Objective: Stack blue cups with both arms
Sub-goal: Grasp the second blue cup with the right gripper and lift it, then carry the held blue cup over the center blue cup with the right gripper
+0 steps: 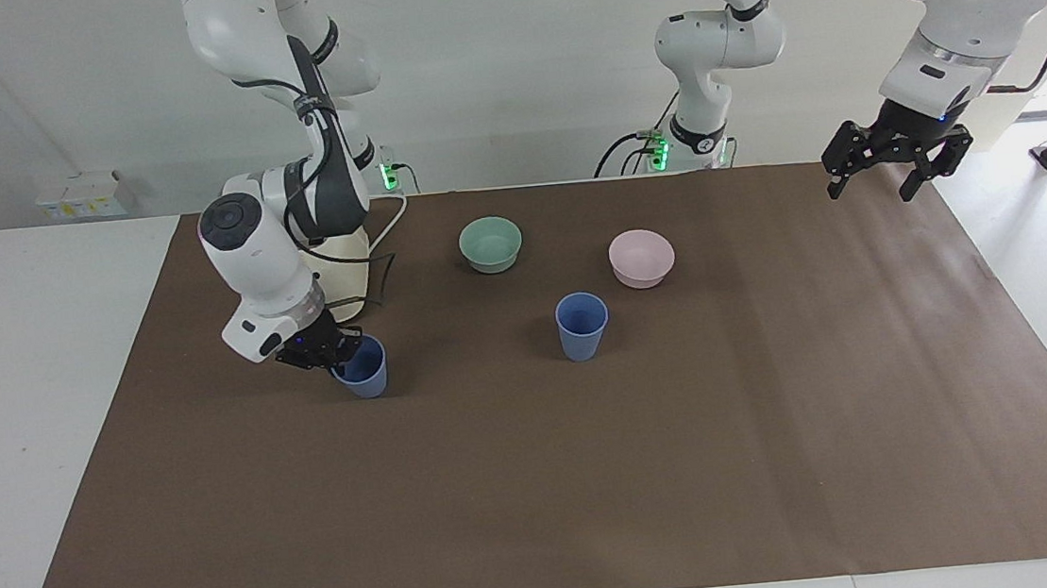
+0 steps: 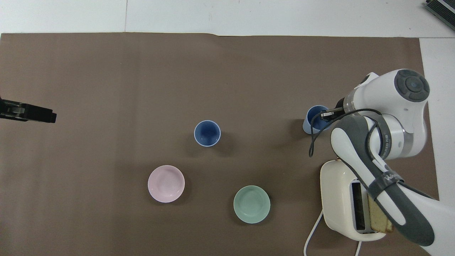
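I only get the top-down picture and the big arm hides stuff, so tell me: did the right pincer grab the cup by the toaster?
Observer: Yes. In the facing view the right pincer is shut on the rim of that cup.
Child: Is it up in the air?
Observer: It looks to sit on the mat; no gap shows beneath it.
Child: And the other one? I only see a tip.
Observer: The left pincer hangs open, raised over the mat's edge at the left arm's end.
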### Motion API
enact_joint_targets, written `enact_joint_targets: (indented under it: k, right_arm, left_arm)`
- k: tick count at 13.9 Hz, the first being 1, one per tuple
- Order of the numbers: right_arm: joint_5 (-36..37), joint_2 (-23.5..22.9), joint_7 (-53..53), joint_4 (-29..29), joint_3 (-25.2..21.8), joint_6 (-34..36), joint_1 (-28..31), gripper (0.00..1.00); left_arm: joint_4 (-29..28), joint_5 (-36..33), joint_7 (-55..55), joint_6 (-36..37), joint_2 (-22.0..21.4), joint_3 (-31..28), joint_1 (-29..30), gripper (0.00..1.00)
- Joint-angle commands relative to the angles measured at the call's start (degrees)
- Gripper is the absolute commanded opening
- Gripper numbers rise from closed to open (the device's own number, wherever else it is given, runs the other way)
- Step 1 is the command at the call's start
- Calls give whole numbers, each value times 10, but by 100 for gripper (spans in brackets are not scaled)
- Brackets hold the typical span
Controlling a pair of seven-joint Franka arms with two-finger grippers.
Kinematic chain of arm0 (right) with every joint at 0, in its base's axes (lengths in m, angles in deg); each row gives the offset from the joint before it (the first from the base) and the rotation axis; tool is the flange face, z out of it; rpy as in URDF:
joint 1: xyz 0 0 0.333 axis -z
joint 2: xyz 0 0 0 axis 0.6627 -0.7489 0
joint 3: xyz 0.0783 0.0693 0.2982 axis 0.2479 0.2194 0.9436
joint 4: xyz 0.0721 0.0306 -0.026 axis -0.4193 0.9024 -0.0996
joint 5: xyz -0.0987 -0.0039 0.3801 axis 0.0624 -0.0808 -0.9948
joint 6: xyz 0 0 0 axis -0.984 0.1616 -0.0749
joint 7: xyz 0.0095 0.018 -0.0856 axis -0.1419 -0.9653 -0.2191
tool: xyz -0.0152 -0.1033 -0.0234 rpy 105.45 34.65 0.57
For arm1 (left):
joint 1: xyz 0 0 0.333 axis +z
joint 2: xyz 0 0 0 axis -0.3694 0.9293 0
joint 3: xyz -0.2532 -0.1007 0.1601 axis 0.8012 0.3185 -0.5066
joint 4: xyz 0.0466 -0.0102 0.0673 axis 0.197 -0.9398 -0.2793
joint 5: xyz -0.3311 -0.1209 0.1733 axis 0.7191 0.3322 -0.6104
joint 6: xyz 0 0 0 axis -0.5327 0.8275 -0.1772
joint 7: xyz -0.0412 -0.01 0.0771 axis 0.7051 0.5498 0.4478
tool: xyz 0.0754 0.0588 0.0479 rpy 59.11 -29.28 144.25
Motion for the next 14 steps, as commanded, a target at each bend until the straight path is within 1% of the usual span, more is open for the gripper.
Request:
enact_joint_targets:
  k: [1, 3, 5, 7, 9, 14]
  right_arm:
    - [-7, -6, -5, -58, 6, 45, -16, 0]
    - [-7, -6, 19, -108, 7, 92, -32, 0]
    - [-8, -11, 45, -165, 8, 154, -51, 0]
    - [-4, -14, 76, -195, 8, 181, -81, 0]
    - [-1, -17, 123, -218, 8, 184, -117, 0]
    - [4, -50, 230, -296, 6, 194, -194, 0]
  left_arm:
    - [32, -19, 9, 31, 16, 6, 7, 100]
    - [32, -18, 7, 31, 17, 6, 7, 100]
    - [33, -17, 7, 29, 18, 6, 8, 100]
    - [33, -18, 7, 29, 21, 6, 7, 100]
    - [34, -18, 7, 29, 26, 6, 7, 100]
    - [32, -20, 4, 27, 24, 6, 7, 100]
